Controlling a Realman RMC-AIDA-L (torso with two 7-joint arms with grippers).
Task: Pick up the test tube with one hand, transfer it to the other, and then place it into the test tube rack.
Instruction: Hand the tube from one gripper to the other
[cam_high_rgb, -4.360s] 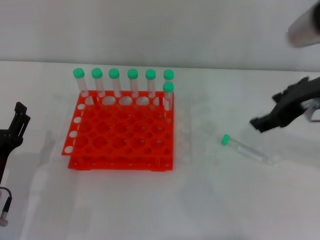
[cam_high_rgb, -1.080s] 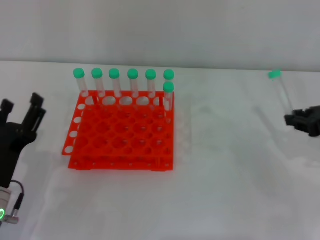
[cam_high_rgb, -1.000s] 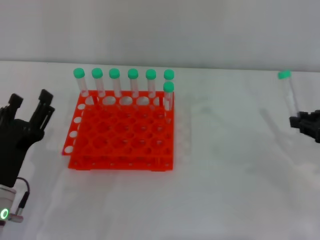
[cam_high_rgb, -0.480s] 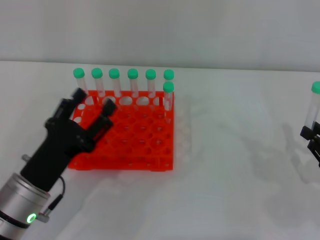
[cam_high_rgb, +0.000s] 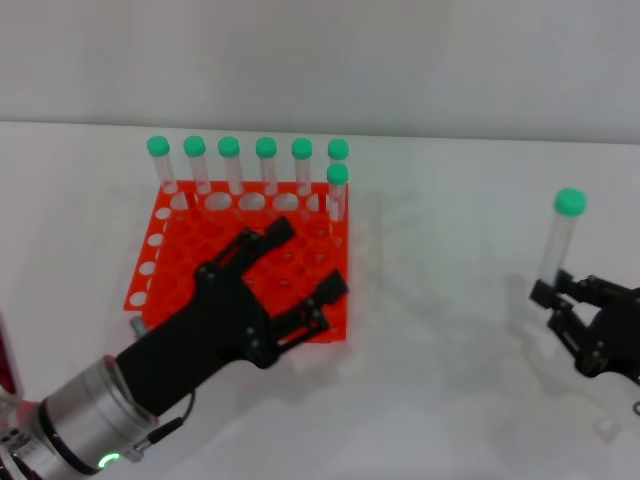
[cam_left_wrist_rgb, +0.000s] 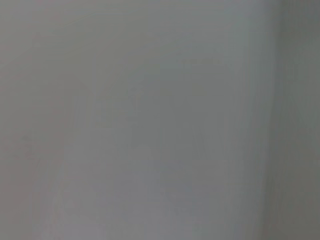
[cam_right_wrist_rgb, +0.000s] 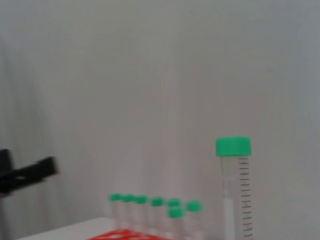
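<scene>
My right gripper (cam_high_rgb: 572, 300) is shut on the lower end of the test tube (cam_high_rgb: 556, 243) and holds it upright above the table at the right, green cap up. The tube also shows in the right wrist view (cam_right_wrist_rgb: 235, 185), with black graduation marks. My left gripper (cam_high_rgb: 300, 265), black fingers on a silver wrist with a green light, is open and hangs over the front right part of the orange-red test tube rack (cam_high_rgb: 170, 290). The left fingers (cam_right_wrist_rgb: 30, 172) show far off in the right wrist view. The left wrist view shows only plain grey.
Several green-capped tubes (cam_high_rgb: 265, 165) stand in the rack's back row, and one more (cam_high_rgb: 337, 190) stands just in front of its right end. They show in the right wrist view (cam_right_wrist_rgb: 155, 215) too. A grey wall runs behind the white table (cam_high_rgb: 450, 200).
My left arm has swung from the left edge to above the rack, fingers spread. My right gripper picked the tube off the table, stood it upright and has now brought it leftward and nearer.
</scene>
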